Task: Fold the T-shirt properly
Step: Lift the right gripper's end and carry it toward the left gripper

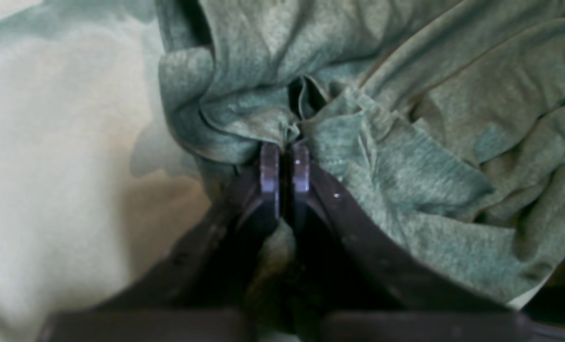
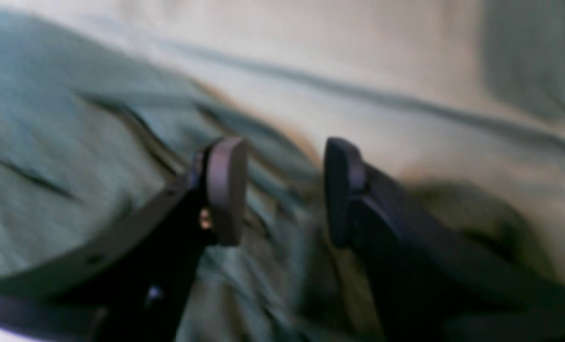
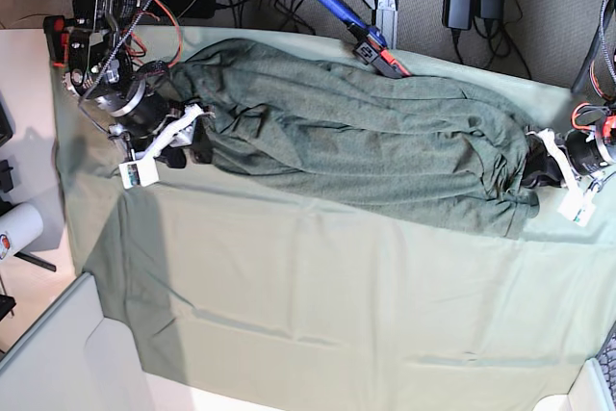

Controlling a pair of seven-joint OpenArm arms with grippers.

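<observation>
Nearest lens in left wrist view, left gripper (image 1: 284, 166) pinches T-shirt (image 3: 385, 141), fingers together on bunched fabric. In base view, T-shirt lies wrinkled in wide band across upper middle; left gripper at its right end. Right gripper (image 2: 283, 192) at its left end, fingers apart. Pale green cloth (image 3: 337, 286) spreads below, white panel (image 3: 58, 368) lower left.

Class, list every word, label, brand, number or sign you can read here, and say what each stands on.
None can be read.
T-shirt: no lettering shows.
Blue and red object: too small to tell whether it bears any text.
</observation>
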